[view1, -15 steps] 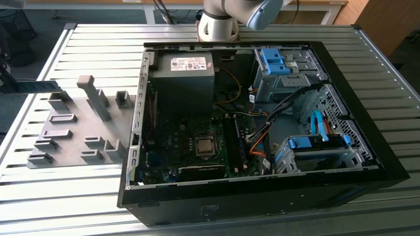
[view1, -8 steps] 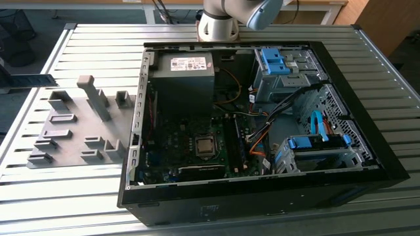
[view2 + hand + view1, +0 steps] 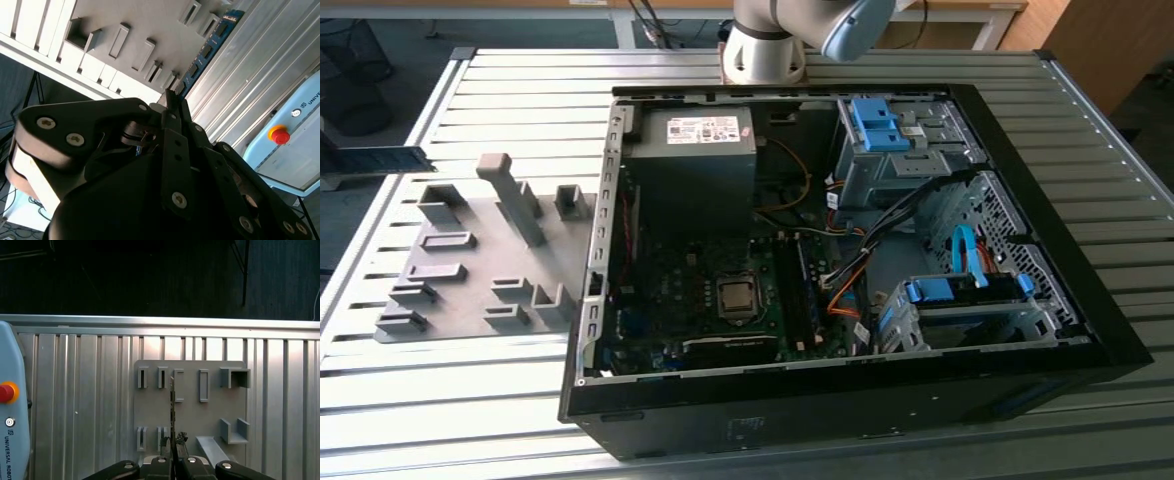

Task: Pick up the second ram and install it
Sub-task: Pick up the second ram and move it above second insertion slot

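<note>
Pincer [image 3: 173, 452] jaws are closed on one end of the second ram [image 3: 172, 405], which projects edge-on and is seen against the grey holder tray [image 3: 215, 405]. At the exterior view's left edge, about a third of the way down, the ram appears as a dark blue-grey strip. The board is likely light, stiff and fragile, so grip it by the edges, not the chips. Pad contact is hidden.

Computer case [image 3: 1067, 330] on desk [image 3: 520, 70], open side up, holder plate [image 3: 470, 262] just beside it on the exterior view's left, second ram [image 3: 172, 400] clamped in pincer [image 3: 172, 442], before the plate in first wrist view
</note>
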Tool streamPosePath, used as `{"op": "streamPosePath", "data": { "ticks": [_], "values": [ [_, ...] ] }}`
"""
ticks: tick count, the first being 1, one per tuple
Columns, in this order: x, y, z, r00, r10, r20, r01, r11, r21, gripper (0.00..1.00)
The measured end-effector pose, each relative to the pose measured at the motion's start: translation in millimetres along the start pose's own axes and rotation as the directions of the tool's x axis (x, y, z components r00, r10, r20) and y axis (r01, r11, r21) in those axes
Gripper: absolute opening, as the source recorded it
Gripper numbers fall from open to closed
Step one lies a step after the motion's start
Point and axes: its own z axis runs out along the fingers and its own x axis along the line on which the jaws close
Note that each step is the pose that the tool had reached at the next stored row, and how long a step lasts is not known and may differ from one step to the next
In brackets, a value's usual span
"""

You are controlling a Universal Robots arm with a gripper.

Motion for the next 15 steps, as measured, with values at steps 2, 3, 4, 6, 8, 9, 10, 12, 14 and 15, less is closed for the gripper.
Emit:
{"op": "streamPosePath", "data": {
  "ticks": [2, 3, 4, 6, 8, 9, 10, 12, 14, 15],
  "values": [
    [0.1, -1.7, 0.1, 1.0, 0.0, 0.0001, 0.0, 1.0, 0.0002, 0.14],
    [0.1, -2.8, 0.1, 1.0, 0.0, 0.0001, 0.0, 1.0, 0.0001, 0.14],
    [0.1, -3.8, 0.1, 1.0, 0.0, 0.0001, 0.0, 1.0, 0.0002, 0.14],
    [0.1, -5.6, 0.1, 1.0, 0.0, 0.0002, 0.0, 1.0, 0.0002, 0.14],
    [0.1, -7.2, 0.0, 1.0, 0.0, 0.0, 0.0, 1.0, 0.0001, 0.14],
    [0.1, -8.0, 0.1, 1.0, 0.0, 0.0001, 0.0, 1.0, 0.0002, 0.14],
    [0.2, -8.9, 0.1, 1.0, 0.0, 0.0001, 0.0, 1.0, 0.0002, 0.14],
    [0.2, -10.4, 0.0, 1.0, 0.0, 0.0001, 0.0, 1.0, 0.0002, 0.14],
    [0.1, -11.9, 0.0, 1.0, 0.0, 0.0001, 0.0, 1.0, 0.0001, 0.14],
    [0.1, -12.7, 0.1, 1.0, 0.0, 0.0002, 0.0, 1.0, 0.0002, 0.14]
  ]
}}
